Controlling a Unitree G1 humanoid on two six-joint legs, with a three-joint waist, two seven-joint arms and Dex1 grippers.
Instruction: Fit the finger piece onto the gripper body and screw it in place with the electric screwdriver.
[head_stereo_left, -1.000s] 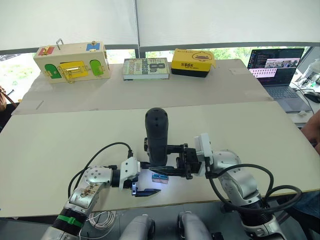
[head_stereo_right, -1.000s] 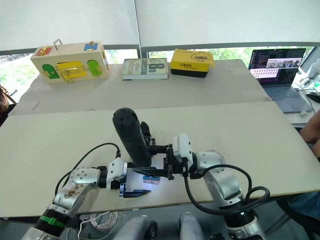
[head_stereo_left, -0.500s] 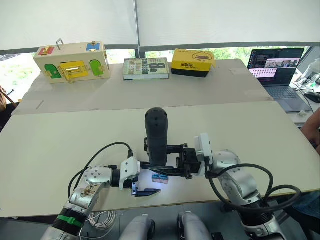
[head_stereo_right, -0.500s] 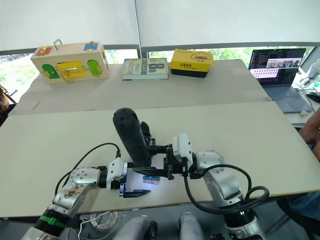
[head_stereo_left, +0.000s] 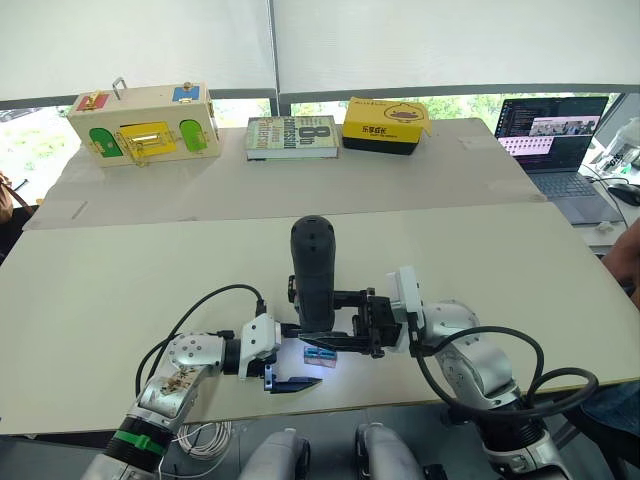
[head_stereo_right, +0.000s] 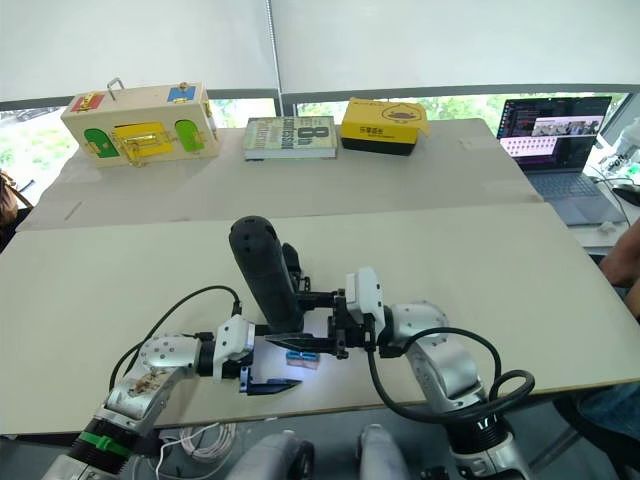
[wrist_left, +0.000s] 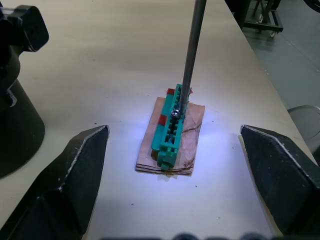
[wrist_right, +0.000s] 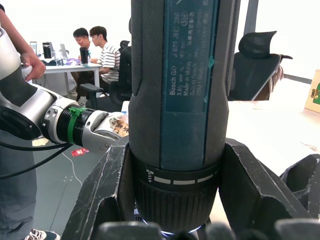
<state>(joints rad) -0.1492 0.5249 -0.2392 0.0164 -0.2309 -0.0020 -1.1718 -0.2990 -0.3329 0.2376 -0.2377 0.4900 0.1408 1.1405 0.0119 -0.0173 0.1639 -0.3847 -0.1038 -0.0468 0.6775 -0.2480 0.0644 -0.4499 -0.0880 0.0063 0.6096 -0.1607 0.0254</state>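
Here, right claw (head_stereo_left: 345, 320) pinching upright electric screwdriver (head_stereo_left: 314, 272), bit on green-and-tan piece (wrist_left: 172, 136); left claw (wrist_left: 175, 170) spread wide

One electric screwdriver (head_stereo_left: 314, 272) stands in the right gripper (head_stereo_left: 352, 322), and one small green-and-tan piece (wrist_left: 172, 132) lies under its bit, between the two fingers (wrist_left: 75, 170) of the left gripper (head_stereo_left: 290, 378). Well beyond both grippers sit one wooden box with coloured latches (head_stereo_left: 142, 124), one book (head_stereo_left: 291, 137), one yellow box (head_stereo_left: 385, 124) and one laptop (head_stereo_left: 557, 140). Two people (wrist_right: 95, 47) sit at a desk in the right wrist view.
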